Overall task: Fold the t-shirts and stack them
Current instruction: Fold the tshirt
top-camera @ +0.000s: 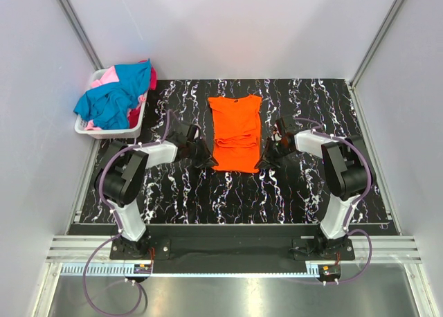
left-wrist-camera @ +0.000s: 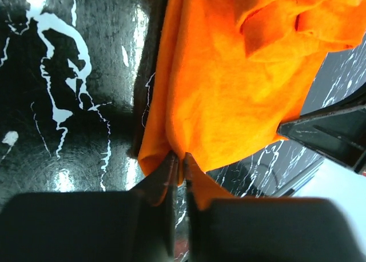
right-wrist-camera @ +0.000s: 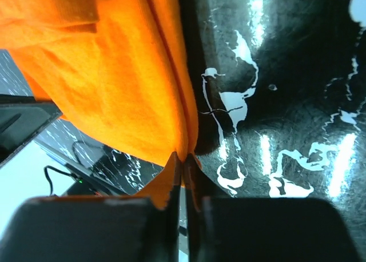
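An orange t-shirt lies on the black marbled table, collar at the far end, sleeves folded in, its near part lifted. My left gripper is shut on the shirt's near left corner; in the left wrist view the cloth is pinched between the jaws of that gripper. My right gripper is shut on the near right corner; in the right wrist view the orange cloth is clamped between that gripper's jaws. Teal-blue, pink and red t-shirts are heaped in the basket.
A white slatted basket stands at the table's far left corner. Grey walls enclose the table on three sides. The metal rail with the arm bases runs along the near edge.
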Controlling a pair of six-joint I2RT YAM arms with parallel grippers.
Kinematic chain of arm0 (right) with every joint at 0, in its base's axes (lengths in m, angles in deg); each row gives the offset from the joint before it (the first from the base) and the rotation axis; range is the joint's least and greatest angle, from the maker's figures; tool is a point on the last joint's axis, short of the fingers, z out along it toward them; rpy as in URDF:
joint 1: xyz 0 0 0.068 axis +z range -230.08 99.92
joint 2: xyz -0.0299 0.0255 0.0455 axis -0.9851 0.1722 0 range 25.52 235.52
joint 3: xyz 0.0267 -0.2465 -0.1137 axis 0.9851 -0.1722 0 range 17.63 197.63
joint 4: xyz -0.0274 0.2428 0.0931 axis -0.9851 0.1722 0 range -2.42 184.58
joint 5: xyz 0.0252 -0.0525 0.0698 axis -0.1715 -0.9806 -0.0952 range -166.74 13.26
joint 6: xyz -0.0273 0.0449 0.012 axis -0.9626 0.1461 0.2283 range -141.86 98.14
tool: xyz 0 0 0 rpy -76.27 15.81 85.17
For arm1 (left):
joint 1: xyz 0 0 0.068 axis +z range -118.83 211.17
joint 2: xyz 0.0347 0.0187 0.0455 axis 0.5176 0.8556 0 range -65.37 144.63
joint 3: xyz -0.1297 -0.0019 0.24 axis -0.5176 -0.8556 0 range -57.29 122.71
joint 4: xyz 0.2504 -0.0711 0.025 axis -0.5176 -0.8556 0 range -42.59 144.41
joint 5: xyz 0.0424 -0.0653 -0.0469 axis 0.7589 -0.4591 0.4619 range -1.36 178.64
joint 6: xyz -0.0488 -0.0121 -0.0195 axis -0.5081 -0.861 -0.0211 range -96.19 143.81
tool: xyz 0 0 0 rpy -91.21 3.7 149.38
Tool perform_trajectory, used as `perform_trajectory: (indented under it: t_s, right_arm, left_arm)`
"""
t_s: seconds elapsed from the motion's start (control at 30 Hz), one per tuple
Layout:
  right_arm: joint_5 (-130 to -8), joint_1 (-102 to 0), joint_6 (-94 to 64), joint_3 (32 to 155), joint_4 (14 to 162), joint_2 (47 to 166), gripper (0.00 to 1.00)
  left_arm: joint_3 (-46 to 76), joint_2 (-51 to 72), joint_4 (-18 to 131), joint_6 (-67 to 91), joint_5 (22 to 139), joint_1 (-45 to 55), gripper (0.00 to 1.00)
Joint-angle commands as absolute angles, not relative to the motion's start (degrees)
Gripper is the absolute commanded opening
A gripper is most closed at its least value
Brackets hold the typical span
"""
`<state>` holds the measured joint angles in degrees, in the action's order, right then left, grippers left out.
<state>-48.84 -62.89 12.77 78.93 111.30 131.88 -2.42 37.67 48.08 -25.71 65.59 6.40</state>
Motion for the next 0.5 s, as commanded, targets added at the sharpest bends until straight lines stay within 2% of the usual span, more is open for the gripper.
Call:
perform_trajectory:
  t_s: [0.0,0.47]
  right_arm:
    - [-47.0,-62.2,13.6,78.2,110.2,130.6,0.0]
    - [-50.5,-61.7,13.3,77.8,118.5,113.3,0.0]
  left_arm:
    - [-1.6,36.0,49.3,-24.7,64.4,6.7,0.02]
    - [-8.3,18.0,44.0,-22.6,69.1,6.6,0.0]
